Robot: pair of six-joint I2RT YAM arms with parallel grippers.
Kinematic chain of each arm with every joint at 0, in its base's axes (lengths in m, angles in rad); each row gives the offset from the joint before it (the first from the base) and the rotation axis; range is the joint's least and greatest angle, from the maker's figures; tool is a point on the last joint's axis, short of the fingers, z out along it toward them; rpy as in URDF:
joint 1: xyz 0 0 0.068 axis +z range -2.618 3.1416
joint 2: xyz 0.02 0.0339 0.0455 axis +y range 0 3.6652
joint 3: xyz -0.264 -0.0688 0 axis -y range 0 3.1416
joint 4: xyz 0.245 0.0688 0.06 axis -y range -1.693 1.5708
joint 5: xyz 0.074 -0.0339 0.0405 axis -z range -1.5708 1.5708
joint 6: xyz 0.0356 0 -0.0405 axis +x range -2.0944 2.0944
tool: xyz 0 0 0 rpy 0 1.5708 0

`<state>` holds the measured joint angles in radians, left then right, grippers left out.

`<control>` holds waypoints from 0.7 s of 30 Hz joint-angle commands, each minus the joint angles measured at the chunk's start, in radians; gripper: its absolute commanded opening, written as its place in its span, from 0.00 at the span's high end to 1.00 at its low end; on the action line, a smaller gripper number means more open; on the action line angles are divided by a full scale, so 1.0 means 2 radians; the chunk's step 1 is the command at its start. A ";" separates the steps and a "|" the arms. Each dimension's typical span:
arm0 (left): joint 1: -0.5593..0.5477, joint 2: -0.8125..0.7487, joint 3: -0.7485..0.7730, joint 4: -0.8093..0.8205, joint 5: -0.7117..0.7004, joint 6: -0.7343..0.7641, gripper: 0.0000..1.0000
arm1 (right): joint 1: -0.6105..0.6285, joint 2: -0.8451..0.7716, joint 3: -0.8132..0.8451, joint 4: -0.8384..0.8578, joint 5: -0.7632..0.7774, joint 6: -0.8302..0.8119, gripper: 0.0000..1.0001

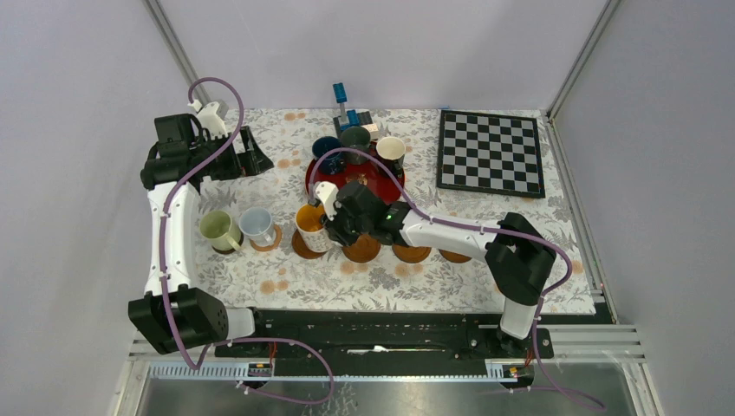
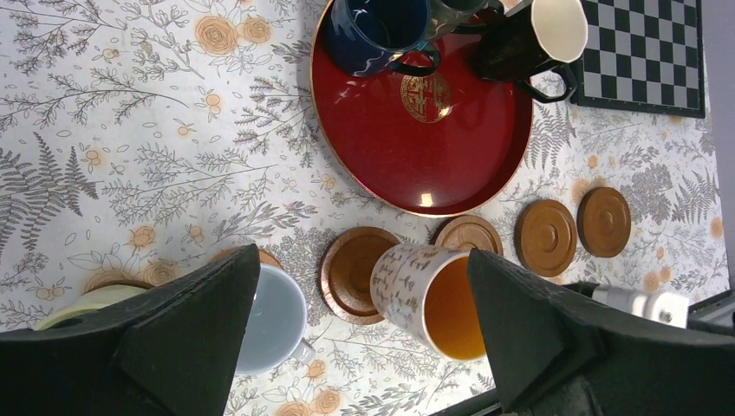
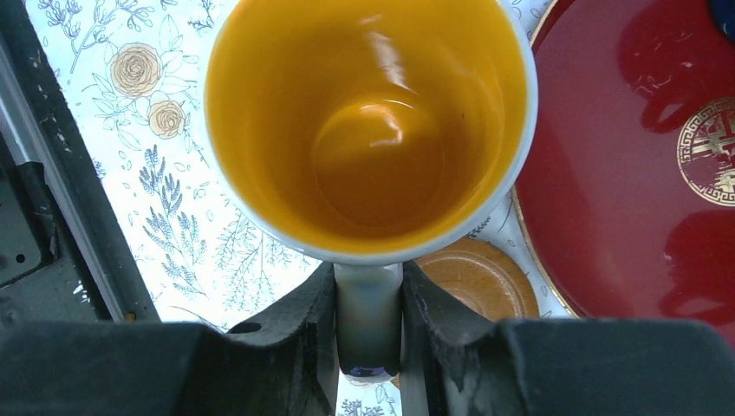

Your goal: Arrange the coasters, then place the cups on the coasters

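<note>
The right gripper [image 3: 368, 299] pinches the handle of the patterned white cup [image 3: 368, 121], with a finger pressed against each side of the handle. The cup's orange inside fills the space just ahead of the fingers. Seen from the left wrist, the cup leans, its base at the edge of a dark coaster [image 2: 351, 273]. Whether it touches that coaster cannot be told.

Three bare coasters [image 2: 546, 237] lie in a row on the floral tabletop [image 1: 286, 286]. The first is just beside this gripper and the others run back along its arm.

A red tray [image 2: 416, 165] lies just beyond the gripper. At the tray's far side stand the dark blue cup [image 2: 377, 30], the grey-green cup [image 1: 354, 137] and the black cup [image 2: 529, 39].

The left gripper [image 1: 256, 158] is spread wide and holds nothing, well apart from the right gripper. Between it and the arm bases, the pale green cup [image 1: 217, 228] and the light blue cup [image 1: 256, 224] stand on two more coasters [image 1: 271, 243].
</note>
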<state>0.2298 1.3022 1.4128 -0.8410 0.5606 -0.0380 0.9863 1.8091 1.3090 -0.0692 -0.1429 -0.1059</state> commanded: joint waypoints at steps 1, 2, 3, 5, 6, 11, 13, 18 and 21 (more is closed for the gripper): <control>0.007 -0.011 -0.001 0.027 0.024 -0.011 0.01 | 0.019 -0.043 0.008 0.105 0.088 0.014 1.00; 0.009 -0.011 -0.002 0.027 0.025 -0.012 0.01 | 0.024 -0.040 0.007 0.109 0.099 0.018 1.00; 0.010 -0.012 -0.003 0.027 0.026 -0.012 0.01 | 0.029 -0.037 0.006 0.112 0.111 0.021 1.00; 0.013 -0.013 -0.003 0.027 0.026 -0.012 0.01 | 0.038 -0.033 0.001 0.120 0.133 0.033 1.00; 0.014 -0.014 -0.004 0.028 0.027 -0.012 0.01 | 0.041 -0.032 -0.003 0.126 0.143 0.037 1.00; 0.017 -0.015 -0.007 0.029 0.030 -0.014 0.01 | 0.050 -0.018 -0.014 0.158 0.166 0.047 1.00; 0.018 -0.015 -0.006 0.029 0.031 -0.014 0.01 | 0.051 -0.011 -0.009 0.160 0.166 0.050 1.00; 0.018 -0.014 -0.008 0.029 0.047 -0.014 0.01 | 0.056 -0.001 -0.004 0.159 0.161 0.078 1.00; 0.019 -0.016 -0.013 0.034 0.046 -0.015 0.01 | 0.059 0.002 -0.009 0.164 0.160 0.082 1.00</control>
<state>0.2607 1.3022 1.3972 -0.8268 0.6144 -0.0559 1.0847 1.8328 1.2568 0.0807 0.1421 0.0185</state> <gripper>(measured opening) 0.989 0.310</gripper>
